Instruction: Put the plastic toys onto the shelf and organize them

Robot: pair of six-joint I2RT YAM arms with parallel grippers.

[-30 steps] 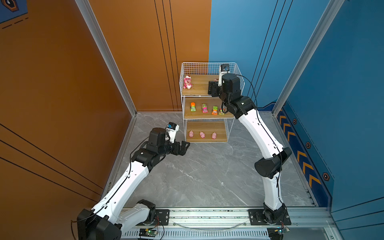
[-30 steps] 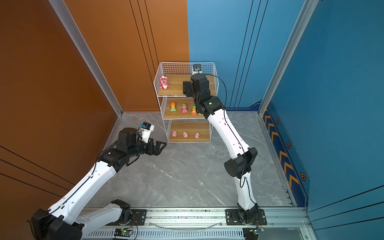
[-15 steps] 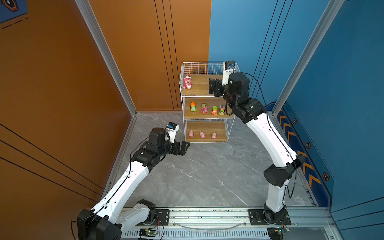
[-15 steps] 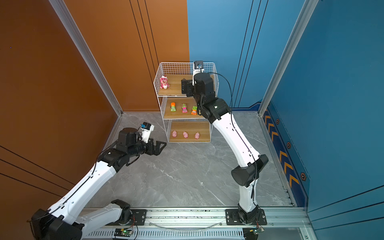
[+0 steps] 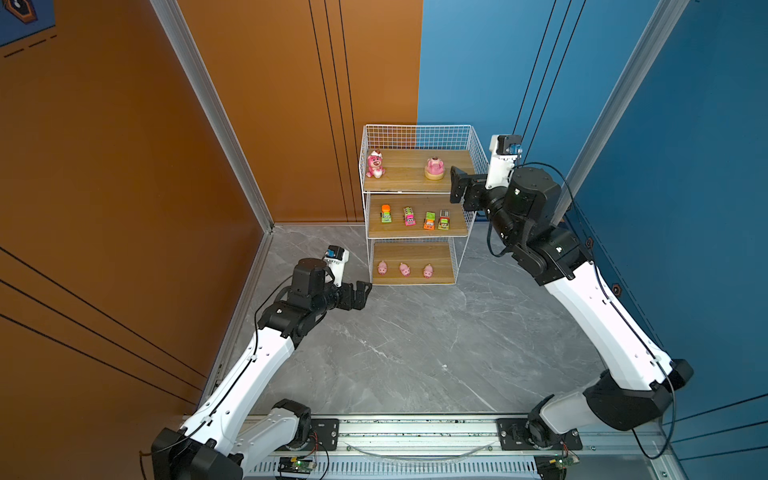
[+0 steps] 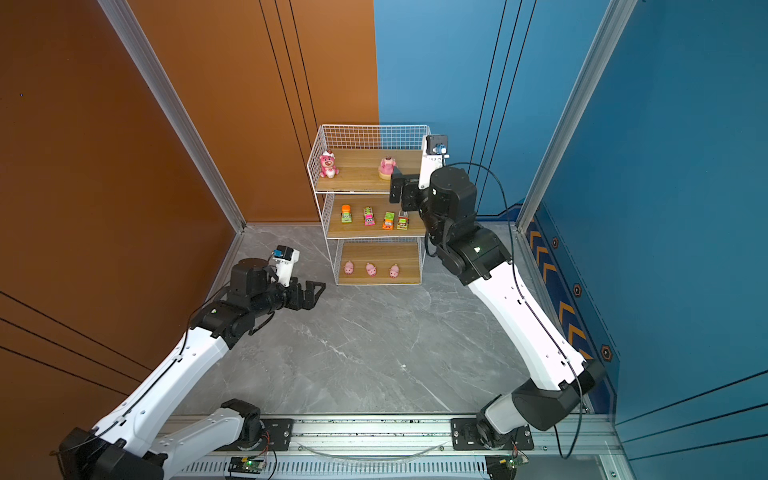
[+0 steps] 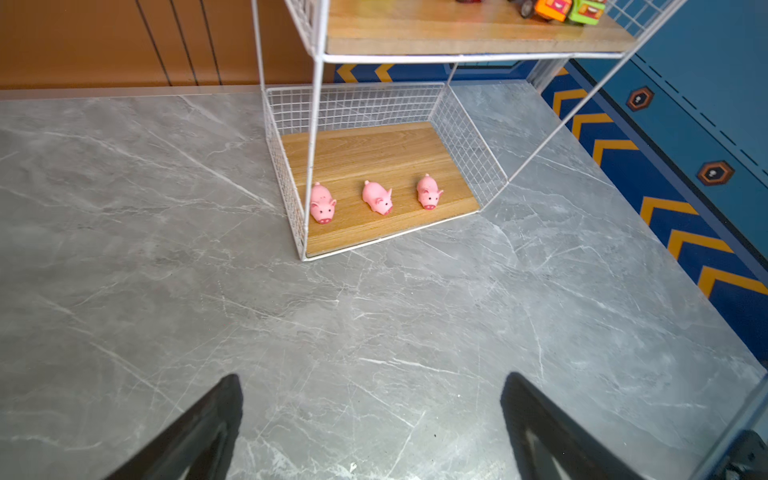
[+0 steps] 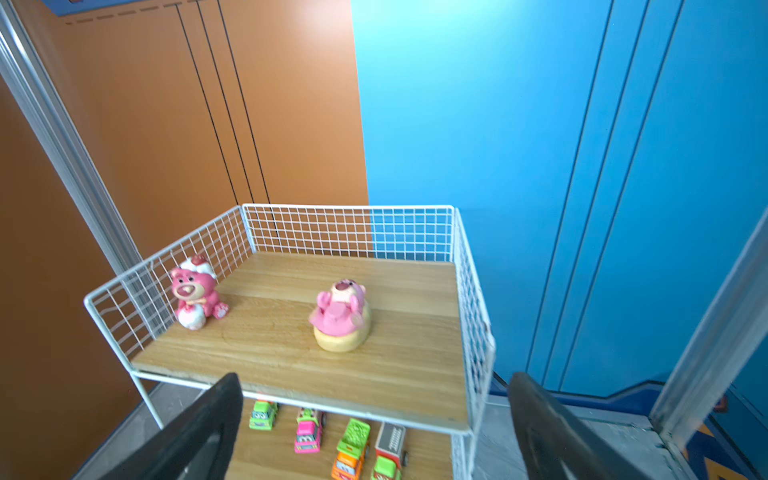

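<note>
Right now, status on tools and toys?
Left tool open, empty, low beside shelf. Right tool open, empty, just off the bear on tan base, top tier. All toys shelved. Nothing in the way.

The right pincer [image 5: 457,185] has spread wider and backed off the shelf [image 5: 409,176], uncovering the pink bear [image 5: 434,168].

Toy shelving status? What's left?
Done, it seems: pink bear and bear on a base on the top tier of the shelf, four vehicles in a row on the middle, three pigs on the bottom. In hand: nothing; right gripper by the top tier and left gripper over the floor are open, empty. Left: no toy shows on the floor, so likely just retracting the arms.
</note>
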